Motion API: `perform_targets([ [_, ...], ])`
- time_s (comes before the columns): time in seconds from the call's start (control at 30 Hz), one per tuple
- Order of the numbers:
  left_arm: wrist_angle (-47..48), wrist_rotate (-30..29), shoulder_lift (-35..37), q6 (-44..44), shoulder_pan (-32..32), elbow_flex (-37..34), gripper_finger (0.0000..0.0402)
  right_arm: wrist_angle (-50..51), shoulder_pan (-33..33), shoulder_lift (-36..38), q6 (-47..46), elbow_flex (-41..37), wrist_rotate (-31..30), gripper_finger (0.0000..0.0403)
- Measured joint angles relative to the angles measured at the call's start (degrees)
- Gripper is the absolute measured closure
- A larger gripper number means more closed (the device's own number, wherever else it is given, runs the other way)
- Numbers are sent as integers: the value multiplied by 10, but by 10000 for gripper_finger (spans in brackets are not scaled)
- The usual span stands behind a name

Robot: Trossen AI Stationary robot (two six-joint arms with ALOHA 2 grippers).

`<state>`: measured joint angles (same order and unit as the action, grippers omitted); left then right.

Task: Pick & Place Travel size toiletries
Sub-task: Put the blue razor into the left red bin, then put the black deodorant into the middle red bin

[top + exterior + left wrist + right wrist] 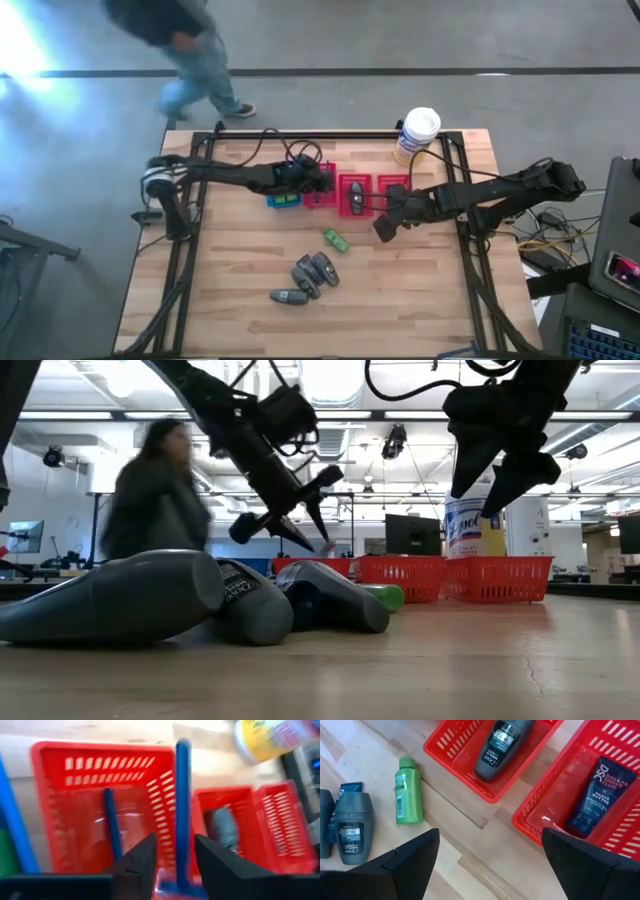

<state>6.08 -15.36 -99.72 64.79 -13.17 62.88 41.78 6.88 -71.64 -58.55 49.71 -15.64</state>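
We find sorting under way. The right hand (383, 228) hangs wide open and empty beside the red baskets (470, 775), one holding a grey bottle (499, 745), another a dark tube (596, 790). The left hand (175, 862) hovers over a red basket, narrowly parted, just letting go of a blue razor. Next, we judge, comes the green bottle (335, 239) or grey cluster (312, 273) on the wooden tabletop (420, 300). A person (190, 50) passes behind.

Blurred person (185, 45) beyond table (250, 320).
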Motion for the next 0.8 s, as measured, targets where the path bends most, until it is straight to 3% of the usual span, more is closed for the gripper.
perform_targets([
  [0.27,155,3,31,-47,0,25,196,22,16,0,6,0,1,45],
  [0.37,156,33,80,-177,18,23,191,23,26,0,35,0,15,50],
  [0.43,164,114,117,-300,51,26,192,22,32,-1,68,0,38,53],
  [0.53,215,224,148,-374,116,20,193,5,38,-8,108,-3,74,57],
  [0.8,245,202,157,-393,311,-35,193,-125,44,-79,96,-4,149,53],
])
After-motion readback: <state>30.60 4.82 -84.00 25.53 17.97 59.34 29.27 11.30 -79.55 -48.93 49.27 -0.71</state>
